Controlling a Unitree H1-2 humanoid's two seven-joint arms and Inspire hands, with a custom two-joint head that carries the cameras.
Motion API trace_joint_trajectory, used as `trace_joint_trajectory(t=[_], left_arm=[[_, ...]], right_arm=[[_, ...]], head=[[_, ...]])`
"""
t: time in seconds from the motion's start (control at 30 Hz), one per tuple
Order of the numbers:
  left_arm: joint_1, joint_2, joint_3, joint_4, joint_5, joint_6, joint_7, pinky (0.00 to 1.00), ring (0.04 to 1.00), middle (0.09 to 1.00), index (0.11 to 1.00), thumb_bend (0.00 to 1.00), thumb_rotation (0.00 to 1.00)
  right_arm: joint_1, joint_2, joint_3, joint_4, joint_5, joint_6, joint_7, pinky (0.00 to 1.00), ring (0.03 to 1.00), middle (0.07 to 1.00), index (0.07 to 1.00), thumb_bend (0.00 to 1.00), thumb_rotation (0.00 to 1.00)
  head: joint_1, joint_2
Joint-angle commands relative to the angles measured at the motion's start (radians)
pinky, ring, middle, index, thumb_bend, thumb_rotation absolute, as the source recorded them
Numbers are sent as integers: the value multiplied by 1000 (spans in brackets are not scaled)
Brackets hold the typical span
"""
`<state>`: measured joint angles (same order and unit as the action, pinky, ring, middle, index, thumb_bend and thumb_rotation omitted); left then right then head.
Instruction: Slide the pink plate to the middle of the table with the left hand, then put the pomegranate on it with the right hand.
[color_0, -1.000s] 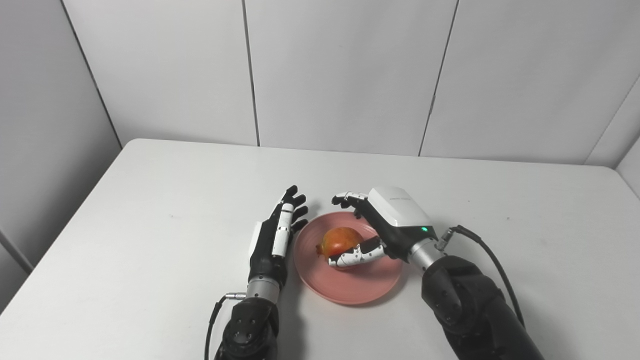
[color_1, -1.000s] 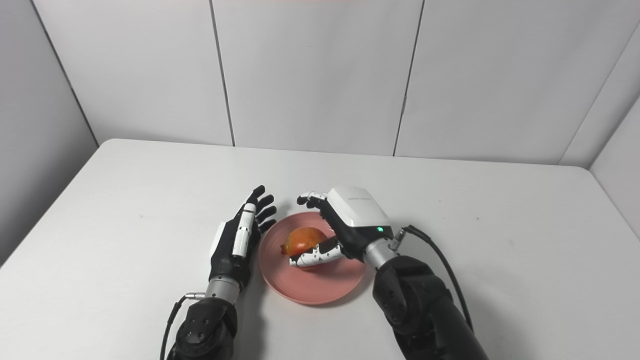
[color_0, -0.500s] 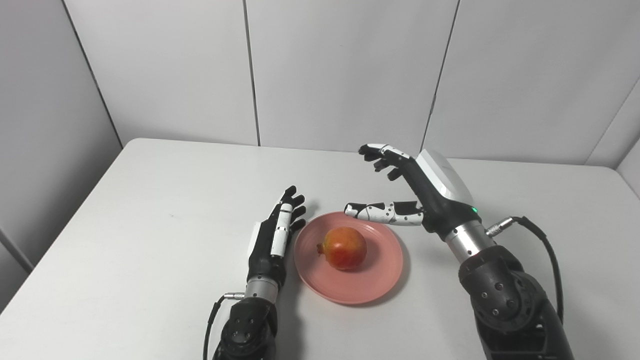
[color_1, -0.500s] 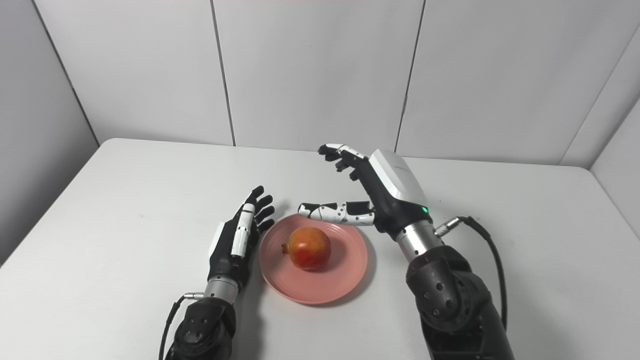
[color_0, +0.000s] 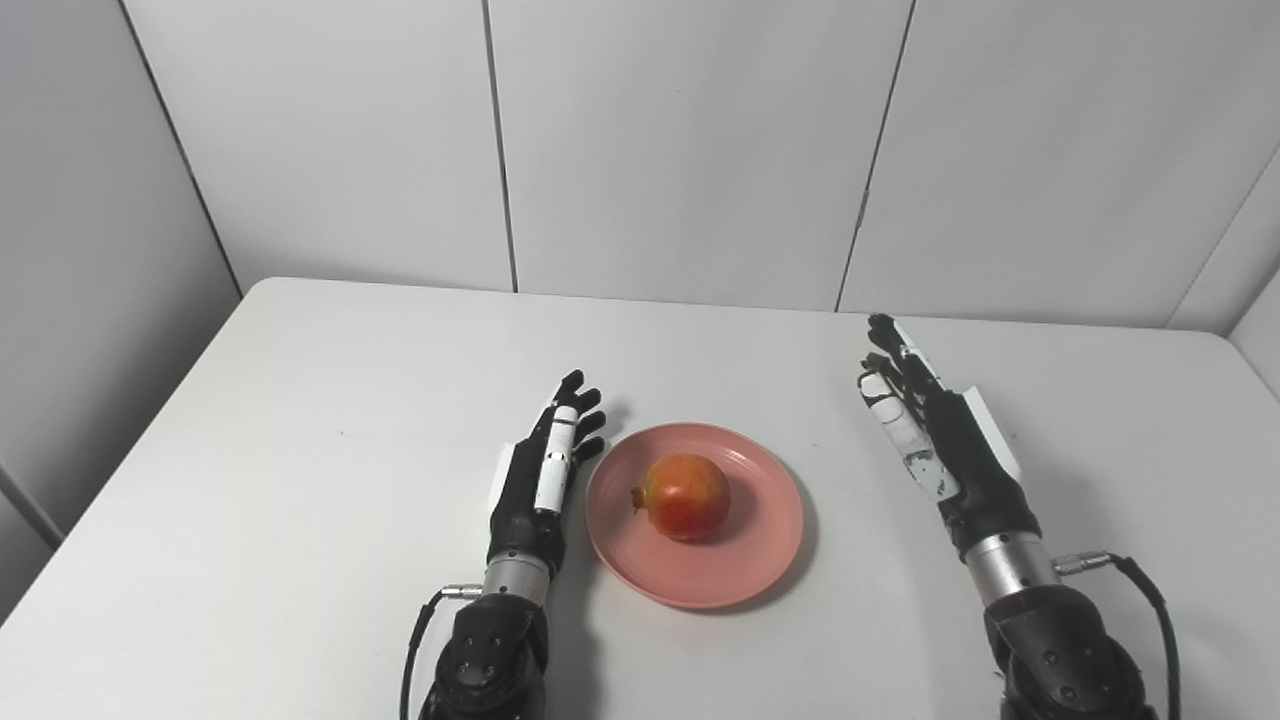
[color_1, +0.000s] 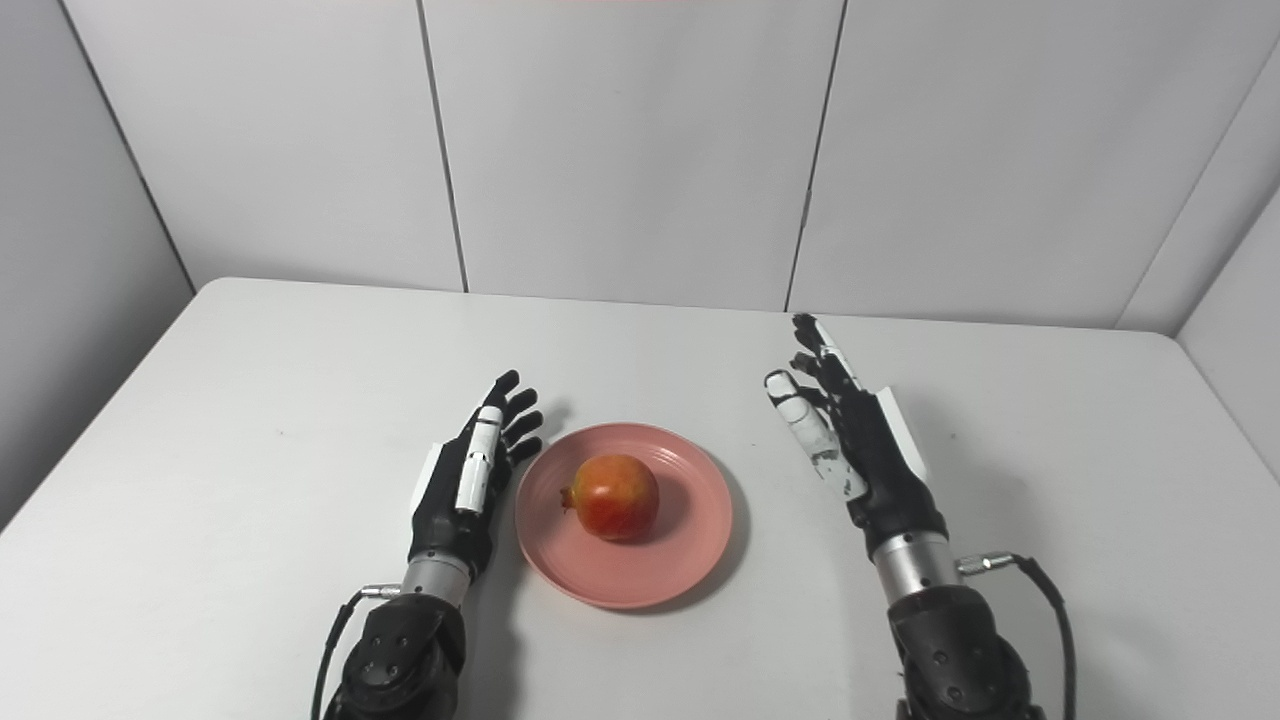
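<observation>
At the lower left of the frame I see my left robot hand (color_0: 535, 470) lying low over the white bench (color_0: 300, 400), fingers stretched out and a little apart, holding nothing. Its fingertips point toward the upper part of the picture, and its inner side is just beside the left rim of the pink plate (color_0: 740, 570); I cannot tell if it touches the rim. The plate sits flat on the bench, a little below the centre of the frame. The pomegranate (color_0: 686, 496) rests on the plate, slightly left of the plate's middle, with its small crown turned to the left. No finger is on the fruit. At the right of the frame my right robot hand (color_0: 935, 440) is well apart from the plate, fingers extended and spread, palm turned toward the centre, and it is holding nothing
</observation>
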<state>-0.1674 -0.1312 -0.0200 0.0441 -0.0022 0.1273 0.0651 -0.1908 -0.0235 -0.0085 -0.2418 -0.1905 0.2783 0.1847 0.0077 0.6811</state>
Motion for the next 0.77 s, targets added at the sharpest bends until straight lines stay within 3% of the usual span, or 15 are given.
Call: trace_joint_trajectory(t=[0.0,0.23,0.33,0.5,0.73], left_arm=[[-32,7,3,-40,-19,-51,-16,884,898,916,911,398,1000],[-5,20,0,-87,-40,-40,-35,914,925,944,941,386,1000],[20,26,2,-111,-54,-42,-52,948,953,970,971,374,1000],[38,36,0,-126,-64,-35,-66,961,962,978,982,367,1000],[48,54,-5,-127,-78,-39,-87,982,974,992,993,384,1000]], right_arm=[[-22,14,-4,1,56,-66,-18,984,994,997,988,650,1000],[1,25,16,12,87,-56,-49,982,995,1000,1000,531,1000],[0,30,15,25,126,-66,-49,976,995,1000,1000,390,1000],[0,22,23,55,137,-99,-60,979,994,1000,1000,261,1000],[1,7,39,102,139,-134,-61,992,999,1000,1000,201,1000]], head=[[1,-1],[-23,-3],[-21,-3],[-11,-7],[-5,-18]])
